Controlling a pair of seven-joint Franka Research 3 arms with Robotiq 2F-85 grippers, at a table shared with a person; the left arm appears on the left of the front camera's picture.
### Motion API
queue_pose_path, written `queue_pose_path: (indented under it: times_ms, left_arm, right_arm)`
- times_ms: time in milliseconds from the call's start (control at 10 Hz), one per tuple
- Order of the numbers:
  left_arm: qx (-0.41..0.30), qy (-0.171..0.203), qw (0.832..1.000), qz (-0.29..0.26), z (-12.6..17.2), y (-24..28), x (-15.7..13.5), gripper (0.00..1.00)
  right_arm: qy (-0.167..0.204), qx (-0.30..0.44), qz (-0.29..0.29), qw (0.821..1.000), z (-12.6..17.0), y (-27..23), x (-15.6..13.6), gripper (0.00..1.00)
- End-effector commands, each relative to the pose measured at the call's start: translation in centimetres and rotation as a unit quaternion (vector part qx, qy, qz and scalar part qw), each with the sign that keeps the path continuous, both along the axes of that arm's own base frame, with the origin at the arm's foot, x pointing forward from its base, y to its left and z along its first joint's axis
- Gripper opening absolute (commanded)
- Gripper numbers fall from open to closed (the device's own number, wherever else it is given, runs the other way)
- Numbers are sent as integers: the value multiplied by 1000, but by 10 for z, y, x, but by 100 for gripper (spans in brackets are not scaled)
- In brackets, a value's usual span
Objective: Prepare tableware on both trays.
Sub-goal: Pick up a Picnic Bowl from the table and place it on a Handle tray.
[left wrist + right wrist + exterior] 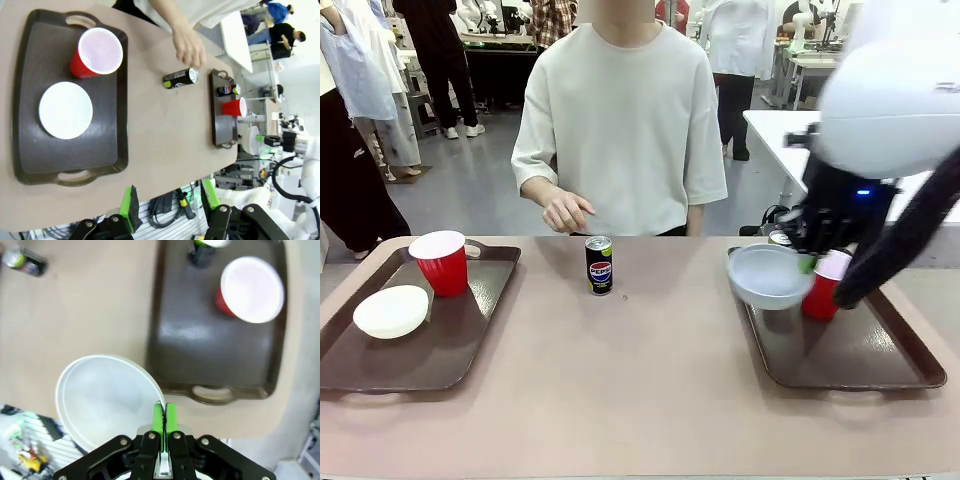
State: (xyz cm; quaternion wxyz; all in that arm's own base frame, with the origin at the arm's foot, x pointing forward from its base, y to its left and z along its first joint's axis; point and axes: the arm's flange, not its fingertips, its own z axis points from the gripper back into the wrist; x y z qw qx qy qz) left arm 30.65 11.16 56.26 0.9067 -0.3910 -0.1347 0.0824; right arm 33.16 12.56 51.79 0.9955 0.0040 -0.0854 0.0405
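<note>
1. White and round, one bowl (769, 275) is held in the air by the right gripper (807, 262) above the near left corner of the right tray (880, 365), as seen from the front.
2. In the right wrist view the green pads (171, 419) are seen pressed together on the rim of this bowl (107, 400), which hangs over the table (90, 315) beside the tray's (210, 345) handle end.
3. On the right tray a red cup (825, 284) is seen standing upright, just behind the lifted bowl, and the top of a soda can (780, 238) is glimpsed beyond it at the tray's far edge.
4. A second soda can (599, 265) is seen upright on the bare table between the two trays, well apart from both.
5. The person's hand (566, 211) is held above the far edge of the table, near that can but not touching it.
6. On the left tray (390, 365) a red cup (441, 262) is placed at the far side, and a second white bowl (392, 311) is set just beside it, nearer the robot.
7. The left gripper (170, 200) is seen in the left wrist view high above the table's near edge, its green fingers (131, 206) spread apart with nothing between them.
</note>
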Motion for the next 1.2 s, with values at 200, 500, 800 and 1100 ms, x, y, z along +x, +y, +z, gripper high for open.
queue_pose_path:
  times_ms: [200,500,800,1100]
  left_arm:
    - [1,-3,1000,-2,1,1,-1,67]
    - [1,-3,1000,-2,1,1,-1,67]
    - [1,-3,1000,-2,1,1,-1,67]
    - [1,-3,1000,-2,1,1,-1,67]
  right_arm:
    - [3,3,-9,1000,-3,-35,0,3]
    - [13,-3,-3,1000,-25,-64,21,3]
    - [4,35,25,999,-69,-91,45,3]
    - [26,50,20,998,-106,-97,58,3]
